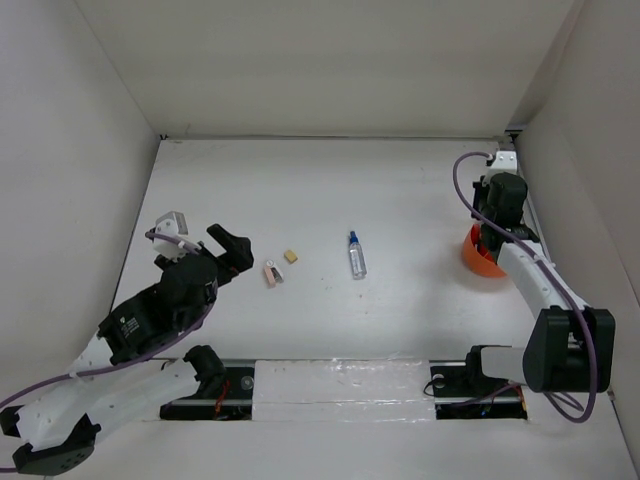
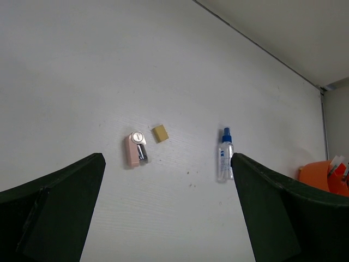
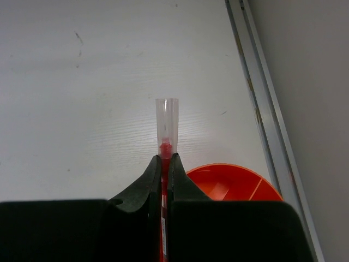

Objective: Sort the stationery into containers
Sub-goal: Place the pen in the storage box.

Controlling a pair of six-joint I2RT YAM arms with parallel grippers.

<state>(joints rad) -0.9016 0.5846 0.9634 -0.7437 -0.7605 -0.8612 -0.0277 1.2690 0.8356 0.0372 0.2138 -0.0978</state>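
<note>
My right gripper [image 3: 164, 158] is shut on a thin red pen [image 3: 166, 123] whose clear cap sticks out past the fingertips. It hangs above and just beyond the orange-red cup [image 3: 234, 183], which stands at the table's right side [image 1: 480, 258] under that arm. On the table's middle lie a clear blue-capped bottle [image 1: 357, 256], a tiny tan eraser cube [image 1: 291, 256] and a pink-white piece [image 1: 272, 274]. The left wrist view shows the same bottle [image 2: 224, 158], eraser [image 2: 160, 132] and pink piece [image 2: 135, 148] ahead of my left gripper [image 2: 166, 185], which stands wide open and holds nothing.
White walls close the table on three sides. A metal rail [image 3: 262, 103] runs along the right wall beside the cup. Stationery tips [image 2: 337, 166] poke out of the cup in the left wrist view. A taped strip [image 1: 340, 385] lies at the near edge.
</note>
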